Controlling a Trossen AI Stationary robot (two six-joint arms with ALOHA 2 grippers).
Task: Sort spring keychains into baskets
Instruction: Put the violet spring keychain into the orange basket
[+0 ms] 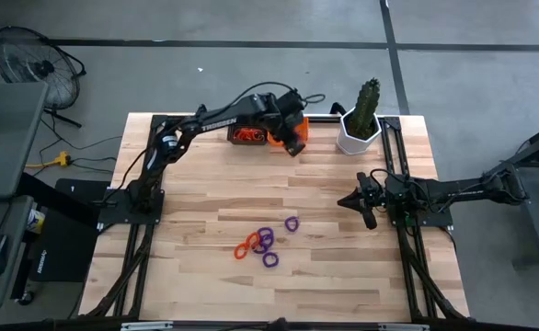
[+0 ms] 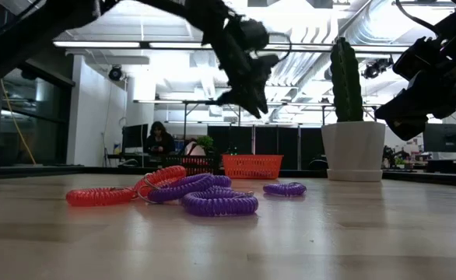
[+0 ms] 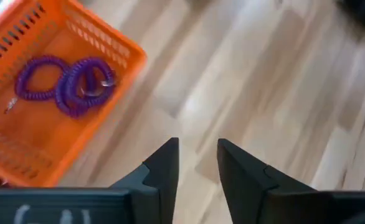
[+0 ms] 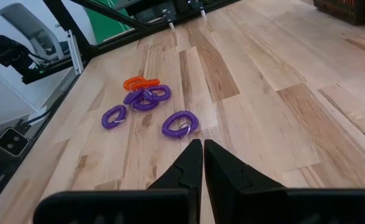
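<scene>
My left gripper point(image 1: 293, 145) point(image 3: 197, 155) hangs open and empty above the table beside the orange basket point(image 3: 108, 46) point(image 1: 303, 129), which holds purple keychains point(image 3: 64, 84). The black basket point(image 1: 245, 135) beside it holds orange keychains. Several purple keychains point(image 1: 266, 239) point(image 4: 180, 123) and two orange ones point(image 1: 246, 246) point(image 4: 141, 82) lie in a loose heap on the table's near middle. My right gripper point(image 1: 361, 204) point(image 4: 202, 149) is shut and empty, above the table at its right side, pointing toward the heap.
A white pot with a cactus point(image 1: 360, 129) point(image 2: 352, 144) stands at the far right, close to the orange basket. Bare wood point(image 1: 325, 175) lies between the baskets and the heap. A person point(image 2: 158, 140) is in the room far behind the table.
</scene>
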